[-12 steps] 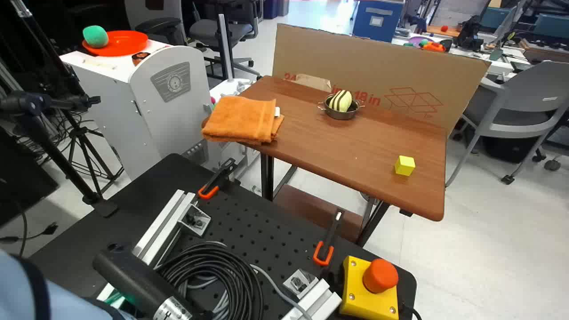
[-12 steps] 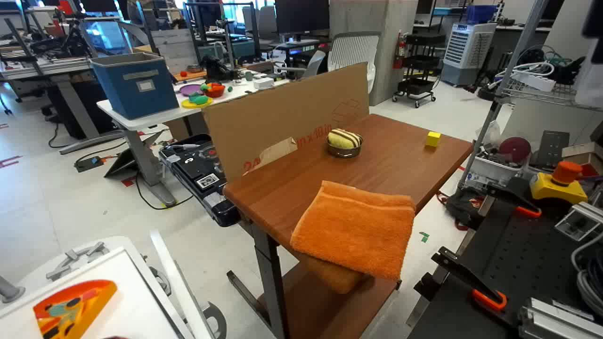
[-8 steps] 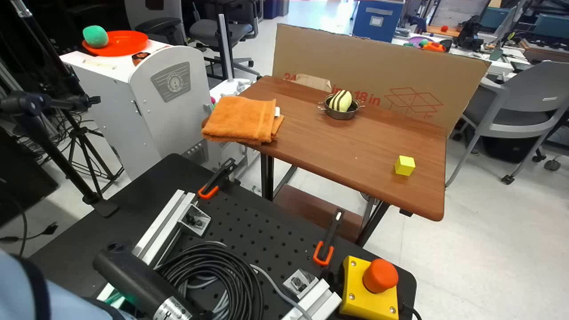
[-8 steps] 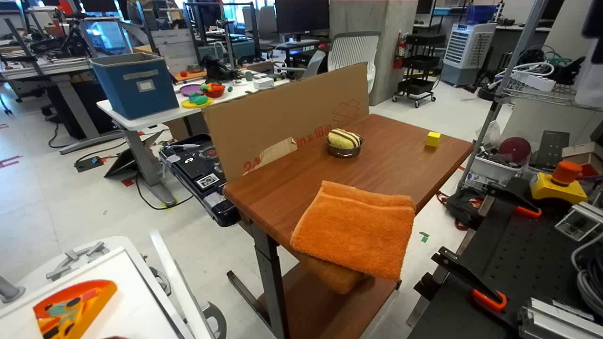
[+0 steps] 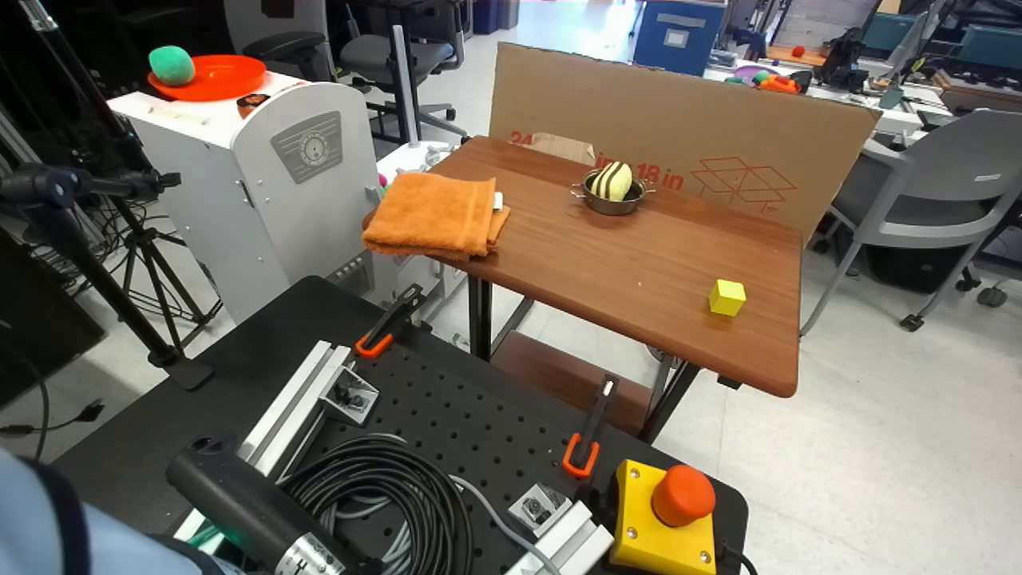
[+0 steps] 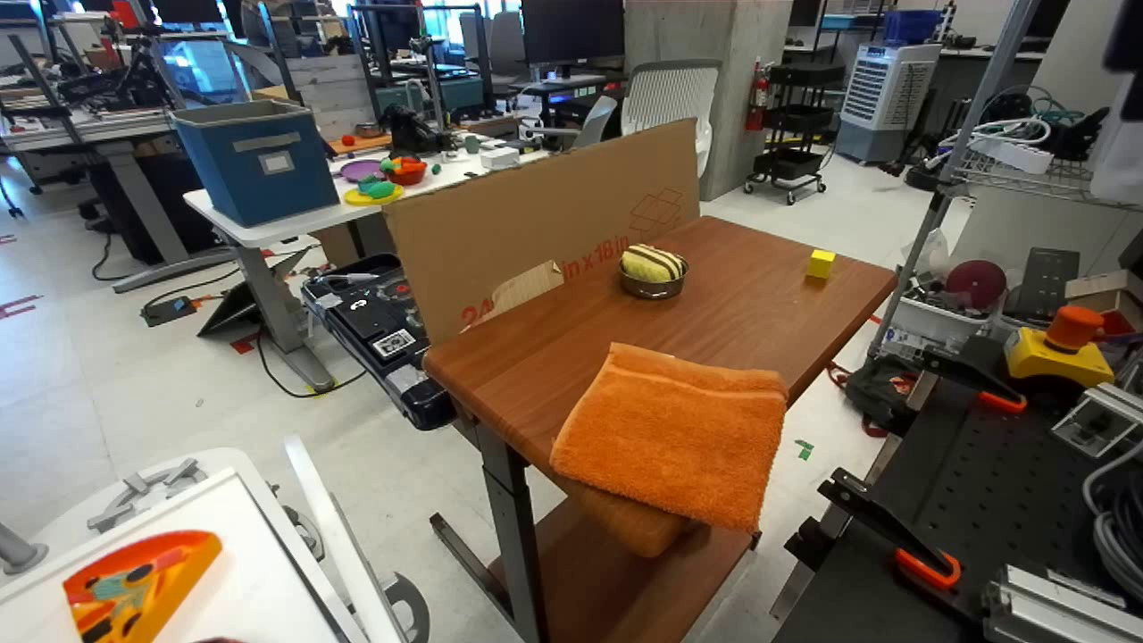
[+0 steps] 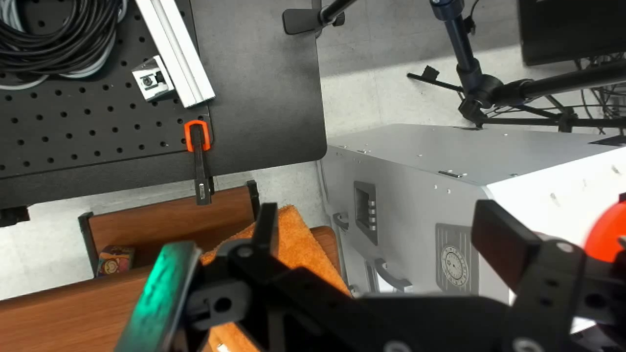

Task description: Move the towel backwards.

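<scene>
Hand (image 7: 381,230) spread wide, pinching nothing; presumably set that way ready to grasp. Towel (image 7: 305,249) below the hand, partly masked by it, apart from it. Both exterior views: folded, laid across a corner of the counter (image 5: 623,263), overhanging; that free edge probably gives the hand something to bite. Beyond the hand, a clamp (image 7: 201,164) likely pins the perforated plate (image 7: 73,127) against shifting.

In an exterior view, the towel (image 5: 435,212) lies on the left end of the desk (image 5: 607,259), reaching past its front edge. To its right, nearer the back, sits a pot (image 5: 611,208) with a ball (image 5: 613,182) in it. A cube (image 5: 726,298) lies near the desk's right end. Behind the pot stands a cardboard sheet (image 5: 639,116); left of the desk, a cabinet (image 5: 303,208).
</scene>
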### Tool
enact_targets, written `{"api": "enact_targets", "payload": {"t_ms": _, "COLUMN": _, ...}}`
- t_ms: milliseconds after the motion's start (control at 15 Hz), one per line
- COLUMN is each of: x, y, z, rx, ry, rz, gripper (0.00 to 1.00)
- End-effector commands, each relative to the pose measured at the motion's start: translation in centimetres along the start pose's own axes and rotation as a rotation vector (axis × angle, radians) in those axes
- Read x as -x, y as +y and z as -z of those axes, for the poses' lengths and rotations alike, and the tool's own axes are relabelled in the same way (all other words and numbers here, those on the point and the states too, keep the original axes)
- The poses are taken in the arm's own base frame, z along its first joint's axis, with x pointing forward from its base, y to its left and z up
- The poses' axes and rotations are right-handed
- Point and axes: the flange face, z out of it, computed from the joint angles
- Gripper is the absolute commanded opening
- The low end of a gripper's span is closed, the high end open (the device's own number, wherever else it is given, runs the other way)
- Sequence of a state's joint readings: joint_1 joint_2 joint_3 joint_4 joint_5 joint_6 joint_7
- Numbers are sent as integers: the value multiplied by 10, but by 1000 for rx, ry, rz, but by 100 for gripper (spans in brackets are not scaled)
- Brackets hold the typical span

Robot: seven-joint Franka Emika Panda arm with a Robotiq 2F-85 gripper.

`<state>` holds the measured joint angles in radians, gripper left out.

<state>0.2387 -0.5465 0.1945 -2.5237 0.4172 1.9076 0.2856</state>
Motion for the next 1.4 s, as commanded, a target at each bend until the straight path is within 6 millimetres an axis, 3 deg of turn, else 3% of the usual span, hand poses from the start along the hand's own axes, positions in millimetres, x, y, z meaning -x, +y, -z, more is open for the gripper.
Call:
{"api": "enact_targets", "payload": {"t_ms": 0, "x": 0, "y": 0, "z": 0, "rx": 0, "ry": -1, "rz": 0, "gripper": 100}}
{"api": "enact_targets", "payload": {"t_ms": 133, "x": 0, "y": 0, "z": 0, "rx": 0, "ry": -1, "rz": 0, "gripper": 100}}
{"api": "enact_targets", "payload": {"t_ms": 267, "x": -16, "y": 5, "z": -10, "rx": 20, "ry": -22, "rz": -20, "gripper": 100}}
{"api": "enact_targets", "payload": {"t_ms": 667, "x": -101, "y": 22, "z": -50, "rx": 87, "ry": 42, "rz": 48, "gripper": 100}}
{"api": "enact_targets", "payload": {"t_ms": 933, "x": -147, "y": 18, "z": -93, "rx": 133, "ry": 78, "rz": 161, "gripper": 100}}
{"api": "enact_targets", "payload": {"t_ms": 1333, "x": -181, "y": 26, "z": -183, "rx": 186, "ry": 14, "rz": 216, "gripper": 100}}
